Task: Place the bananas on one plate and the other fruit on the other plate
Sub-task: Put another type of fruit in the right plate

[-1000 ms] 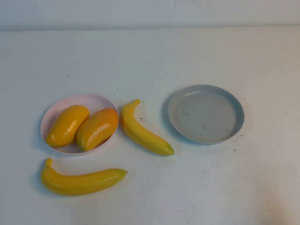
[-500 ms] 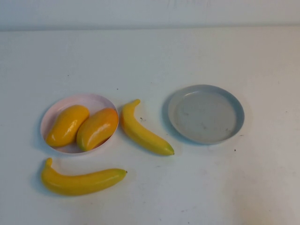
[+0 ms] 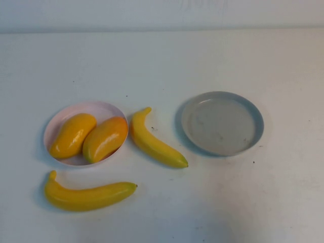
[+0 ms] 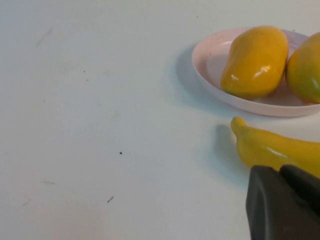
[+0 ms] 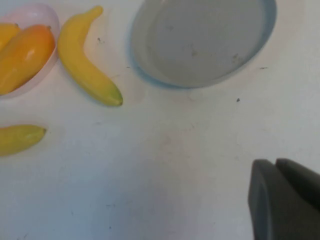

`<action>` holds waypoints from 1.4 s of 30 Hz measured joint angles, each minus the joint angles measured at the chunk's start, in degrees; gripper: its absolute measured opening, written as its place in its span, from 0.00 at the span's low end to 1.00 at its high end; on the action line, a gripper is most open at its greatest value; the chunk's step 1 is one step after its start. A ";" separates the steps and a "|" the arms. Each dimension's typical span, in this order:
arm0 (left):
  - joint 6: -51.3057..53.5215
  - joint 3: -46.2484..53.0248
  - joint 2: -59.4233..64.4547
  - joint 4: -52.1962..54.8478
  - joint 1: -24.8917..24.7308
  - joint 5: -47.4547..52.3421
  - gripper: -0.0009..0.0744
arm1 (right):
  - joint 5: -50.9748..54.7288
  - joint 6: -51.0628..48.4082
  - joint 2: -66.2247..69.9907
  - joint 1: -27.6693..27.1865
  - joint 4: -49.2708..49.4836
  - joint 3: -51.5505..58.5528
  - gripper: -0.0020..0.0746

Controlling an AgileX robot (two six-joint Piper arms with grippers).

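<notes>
Both mangoes (image 3: 91,136) are seated on the pink plate (image 3: 98,107); both bananas (image 3: 154,142) lie on the surface (grey plate (image 3: 223,96) empty). Left tool (image 4: 285,205) is parked and right tool (image 5: 285,200) is moving, both shut on nothing; a banana pickup is judged next.

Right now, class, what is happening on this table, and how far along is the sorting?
Nothing is being held. The two mangoes already lie on the pink plate. Both bananas lie on the table, and the grey plate holds nothing. The left gripper is near the front banana's stem end; the right gripper is over bare table on the robot's side of the grey plate.
</notes>
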 joint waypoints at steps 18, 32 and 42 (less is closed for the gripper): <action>0.00 0.00 0.00 0.00 0.00 0.00 0.01 | 2.00 -1.61 42.26 27.55 -9.90 -27.48 0.01; 0.00 0.00 0.00 0.00 0.00 0.00 0.01 | 11.63 -3.83 68.99 34.09 -16.95 -59.70 0.58; 0.00 0.00 0.00 0.00 0.00 0.00 0.01 | 12.47 -3.95 80.78 34.68 -20.26 -70.83 0.60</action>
